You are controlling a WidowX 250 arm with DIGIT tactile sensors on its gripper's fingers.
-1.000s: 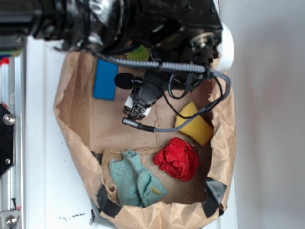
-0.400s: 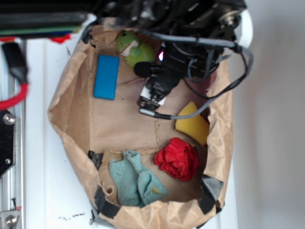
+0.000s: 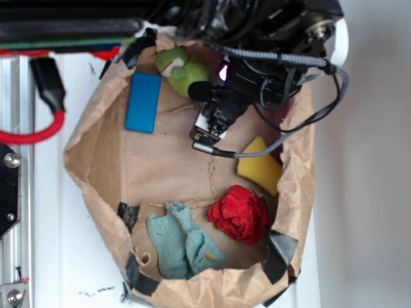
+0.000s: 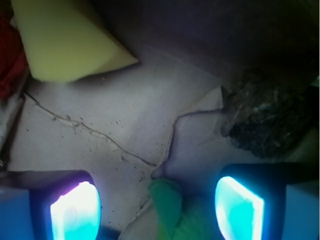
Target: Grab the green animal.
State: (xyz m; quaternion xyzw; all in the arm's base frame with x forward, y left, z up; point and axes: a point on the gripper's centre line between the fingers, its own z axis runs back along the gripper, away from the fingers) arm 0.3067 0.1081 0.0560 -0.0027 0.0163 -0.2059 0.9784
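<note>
Your fingers stand spread apart with nothing clamped, both pads glowing at the bottom of the wrist view. Between them pokes a fuzzy green foot of the green animal: a lime plush frog, round-headed, lying in the paper bag just beside the blue block.

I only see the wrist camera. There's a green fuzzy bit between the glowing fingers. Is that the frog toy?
Observer: Likely. The exterior view shows a lime-green fuzzy plush frog with a round head, right by the arm.
Operator: What's beside it?
Observer: A flat blue rectangular block.
Operator: Anything else soft?
Observer: A crumpled teal terry cloth at the opposite end of the brown paper bag.
</note>
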